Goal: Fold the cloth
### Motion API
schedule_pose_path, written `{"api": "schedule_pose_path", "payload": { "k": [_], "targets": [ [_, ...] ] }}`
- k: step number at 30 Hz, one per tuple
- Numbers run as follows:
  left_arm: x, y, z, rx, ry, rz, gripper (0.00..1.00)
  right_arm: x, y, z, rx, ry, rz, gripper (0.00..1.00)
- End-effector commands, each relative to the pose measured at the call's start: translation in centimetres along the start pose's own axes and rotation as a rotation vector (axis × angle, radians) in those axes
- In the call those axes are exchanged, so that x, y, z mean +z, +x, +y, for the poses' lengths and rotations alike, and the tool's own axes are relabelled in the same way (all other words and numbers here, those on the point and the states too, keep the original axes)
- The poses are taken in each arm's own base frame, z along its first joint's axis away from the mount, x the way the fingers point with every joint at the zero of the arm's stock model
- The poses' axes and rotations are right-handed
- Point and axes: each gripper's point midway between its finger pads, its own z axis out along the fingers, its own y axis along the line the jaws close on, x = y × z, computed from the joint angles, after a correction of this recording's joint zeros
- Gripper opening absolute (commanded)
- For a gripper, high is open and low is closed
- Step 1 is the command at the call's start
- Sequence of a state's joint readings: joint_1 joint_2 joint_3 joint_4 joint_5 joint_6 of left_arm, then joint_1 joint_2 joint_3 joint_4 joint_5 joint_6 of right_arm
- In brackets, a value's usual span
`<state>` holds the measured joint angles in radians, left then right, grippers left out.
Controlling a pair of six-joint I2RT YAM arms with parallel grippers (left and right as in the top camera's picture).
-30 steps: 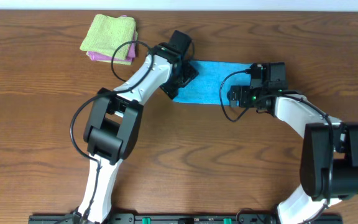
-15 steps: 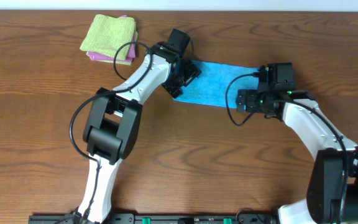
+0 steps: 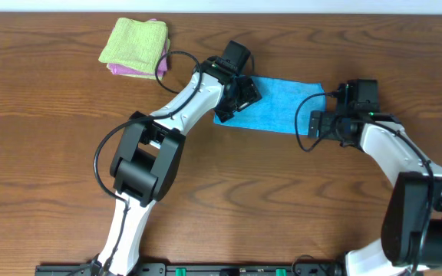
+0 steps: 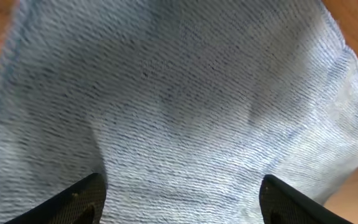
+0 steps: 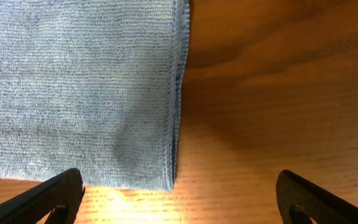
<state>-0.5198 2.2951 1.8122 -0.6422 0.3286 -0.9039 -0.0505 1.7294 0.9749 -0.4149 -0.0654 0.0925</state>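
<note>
Stretching across the whole view was a brown wooden desk (image 3: pixel 52 153). Two white-and-black robot arms reached in from its near edge: the left arm (image 3: pixel 167 115) bent toward the upper middle, and the right arm (image 3: pixel 390 149) curved in from the right side. Between their ends, in the upper middle of the desk, lay the sky-blue cloth (image 3: pixel 282 103), flat, in a long rectangle running left to right. Well apart, near the upper left corner, a folded lime-green cloth (image 3: pixel 133 42) sat on a folded pink cloth (image 3: pixel 121 70). The left fingers (image 4: pixel 82 193) were spread wide over the blue cloth's left end, pinching nothing; whether they touched the fabric could not be told. The right fingers (image 5: pixel 55 193) were spread wide too, straddling the cloth's right edge, one on the fabric side and one over bare wood, holding nothing.
</note>
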Motion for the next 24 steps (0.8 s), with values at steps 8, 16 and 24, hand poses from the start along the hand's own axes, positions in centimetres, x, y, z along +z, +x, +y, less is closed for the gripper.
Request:
{"api": "schedule_pose_path", "payload": {
  "k": [8, 16, 24],
  "targets": [
    [0.4, -1.1, 2.8, 0.175, -0.137, -0.071, 0.88, 2.0, 1.4, 2.7, 0.080, -0.205, 0.068, 0.99],
    [2.6, 1.6, 4.1, 0.187, -0.194, 0.016, 0.87, 3.0, 2.5, 3.1, 0.122, -0.233, 0.117, 0.99],
    [3.1, 4.1, 2.8, 0.222, -0.169, 0.069, 0.86, 3.4, 2.7, 3.3, 0.124, -0.246, 0.129, 0.99]
  ]
}}
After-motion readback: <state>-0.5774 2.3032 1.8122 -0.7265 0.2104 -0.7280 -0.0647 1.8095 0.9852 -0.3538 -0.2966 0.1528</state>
